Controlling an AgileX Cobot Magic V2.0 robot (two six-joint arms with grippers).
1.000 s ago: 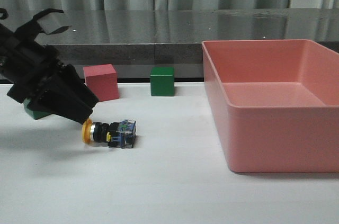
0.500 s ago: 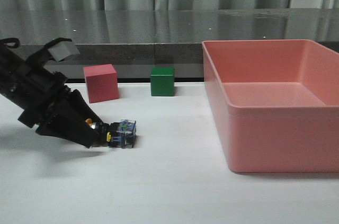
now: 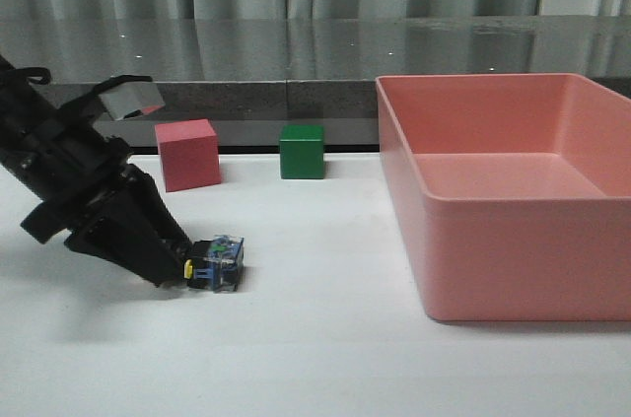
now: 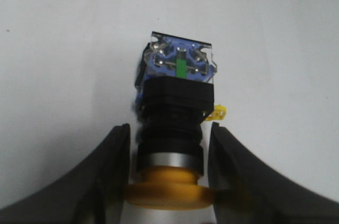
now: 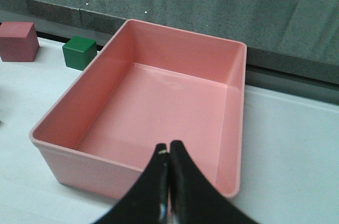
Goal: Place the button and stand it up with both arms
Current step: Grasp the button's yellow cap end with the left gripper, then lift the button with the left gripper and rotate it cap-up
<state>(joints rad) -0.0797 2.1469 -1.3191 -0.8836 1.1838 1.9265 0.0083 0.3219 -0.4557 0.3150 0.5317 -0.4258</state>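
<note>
- Left end effector [image 3: 179, 264] low on the white table [image 3: 315, 358], fingers [image 4: 114, 155] astride the button [image 4: 177, 107], flanking its black body and silver collar; whether they actually touch is hard to make out.
- Button lies on its side, clear bluish base pointing away from the end effector; the front view shows only the base, yellow cap hidden by the fingers.
- Right end effector [image 5: 168, 155] fully closed, empty, poised short of the pink bin [image 5: 159, 102].
- Beyond the left end effector: red cube [image 3: 188, 154], then green cube [image 3: 302, 151].

Glossy plastic button [image 4: 177, 128], metal collar
</note>
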